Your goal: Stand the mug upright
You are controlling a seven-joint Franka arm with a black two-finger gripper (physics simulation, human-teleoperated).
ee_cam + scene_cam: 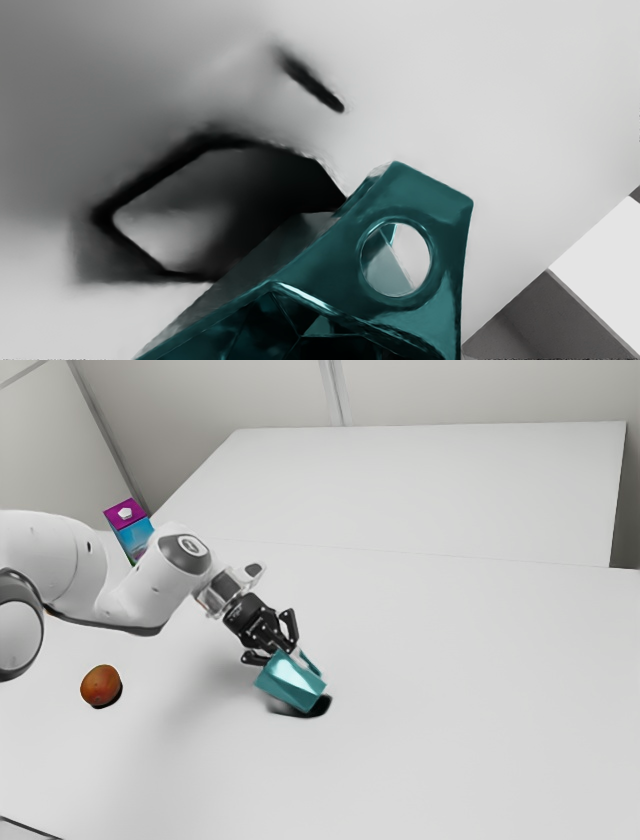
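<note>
The gripper point(273, 651) reaches down and toward the exterior view's right, its black fingers shut on the teal mug point(290, 682). The mug hangs tilted beneath them, its lower end close above the dark shadow on the table; whether a corner touches is unclear. In the wrist view the mug point(320, 285) is near the camera, its dark hollow facing the hand and a round hole showing in its teal side piece. The contact between fingers and mug is largely hidden.
An orange-brown round fruit point(100, 686) lies on the white table point(450, 710) at the exterior view's left. A purple and blue box point(128, 528) stands behind the arm. A white raised surface point(430, 490) lies toward the back.
</note>
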